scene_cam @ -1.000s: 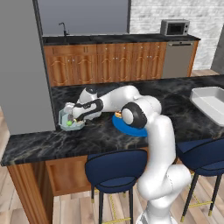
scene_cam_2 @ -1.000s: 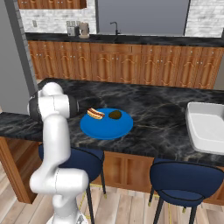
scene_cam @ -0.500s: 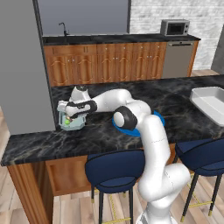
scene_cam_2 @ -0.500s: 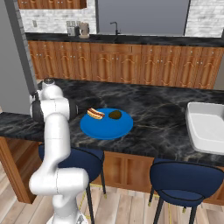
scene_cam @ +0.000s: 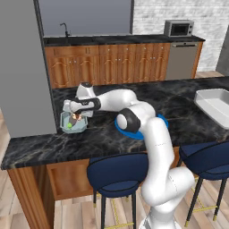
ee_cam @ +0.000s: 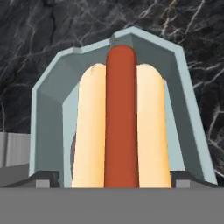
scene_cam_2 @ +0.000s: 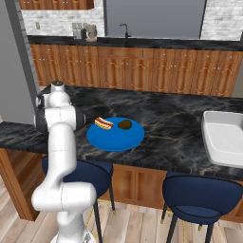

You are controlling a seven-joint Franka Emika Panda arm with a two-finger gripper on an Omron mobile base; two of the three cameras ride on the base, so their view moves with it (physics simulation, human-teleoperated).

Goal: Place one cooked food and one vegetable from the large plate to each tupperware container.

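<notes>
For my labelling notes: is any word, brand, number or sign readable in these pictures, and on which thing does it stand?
None can be read.
Microwave: its control panel is too small to read.
Hot dog, tupperware container, large plate: plain, no print.

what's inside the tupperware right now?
Something dark purple lies in the tupperware, mostly hidden by the hot dog the gripper holds just above it; the left base view also shows something small and green there. The hot dog covers most of the floor, so anything else beneath is hidden.
</notes>
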